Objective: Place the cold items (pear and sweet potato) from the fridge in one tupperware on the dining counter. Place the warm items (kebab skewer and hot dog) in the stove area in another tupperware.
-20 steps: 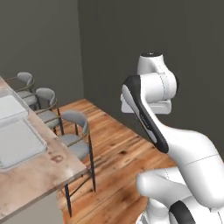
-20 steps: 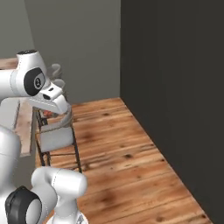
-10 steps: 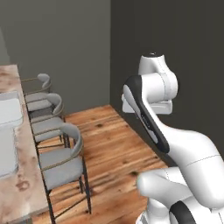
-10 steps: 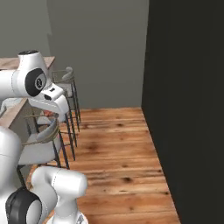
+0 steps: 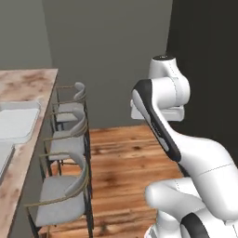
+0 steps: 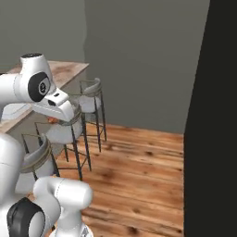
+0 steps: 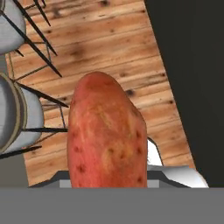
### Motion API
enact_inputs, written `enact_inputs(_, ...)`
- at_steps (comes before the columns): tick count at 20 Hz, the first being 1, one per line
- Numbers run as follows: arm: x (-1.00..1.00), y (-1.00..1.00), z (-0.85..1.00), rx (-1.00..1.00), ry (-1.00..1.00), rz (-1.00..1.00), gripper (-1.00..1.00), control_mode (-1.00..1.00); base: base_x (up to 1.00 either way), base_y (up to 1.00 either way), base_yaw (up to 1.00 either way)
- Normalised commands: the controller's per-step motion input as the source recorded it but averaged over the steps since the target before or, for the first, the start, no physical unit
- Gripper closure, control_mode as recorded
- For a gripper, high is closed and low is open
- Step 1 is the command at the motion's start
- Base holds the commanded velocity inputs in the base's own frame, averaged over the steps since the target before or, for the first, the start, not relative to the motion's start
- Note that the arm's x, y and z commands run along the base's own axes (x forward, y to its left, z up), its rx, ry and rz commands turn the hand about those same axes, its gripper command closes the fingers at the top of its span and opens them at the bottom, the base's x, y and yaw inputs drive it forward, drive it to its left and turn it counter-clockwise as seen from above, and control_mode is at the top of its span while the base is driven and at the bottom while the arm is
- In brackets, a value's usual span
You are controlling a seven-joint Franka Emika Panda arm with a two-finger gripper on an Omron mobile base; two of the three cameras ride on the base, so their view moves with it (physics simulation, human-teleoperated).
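Observation:
A reddish-brown sweet potato (image 7: 105,140) stands close before the hand camera, over wooden floor. My gripper is shut on it, and the fingertips show on either side of the potato. In the base views the arm is folded high above the base, with the hand (image 6: 59,105) pointing down beside the stools. A white tupperware (image 5: 16,122) lies on the pinkish dining counter (image 5: 28,80) at the left, and the corner of a second one (image 5: 3,160) shows nearer to me. Pear, kebab skewer and hot dog are out of view.
Three grey stools with metal legs (image 5: 65,139) line the counter's edge between me and the tupperware. A dark wall or tall unit (image 6: 213,115) rises on the right. A grey wall (image 5: 107,56) closes the back. Wooden floor (image 6: 139,162) lies open ahead.
The whole scene has swung as the base turned: counter and stools now sit further right and the back wall faces me. Arm pose and grip on the sweet potato are unchanged.

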Motion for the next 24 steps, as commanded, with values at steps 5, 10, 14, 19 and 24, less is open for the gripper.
enact_inputs(5,0.00,0.00,0.00,0.00,0.00,0.00,1.00,1.00,1.00,-0.44,0.73)
enact_inputs(10,0.00,0.00,0.00,0.00,0.00,0.00,1.00,1.00,1.00,-0.45,0.74)
enact_inputs(14,0.00,0.00,0.00,0.00,0.00,0.00,1.00,1.00,0.99,-0.57,0.68)
enact_inputs(19,0.00,0.00,0.00,0.00,0.00,0.00,1.00,1.00,0.98,-0.55,0.69)
enact_inputs(24,0.00,0.00,0.00,0.00,0.00,0.00,1.00,1.00,0.97,-0.55,0.70)
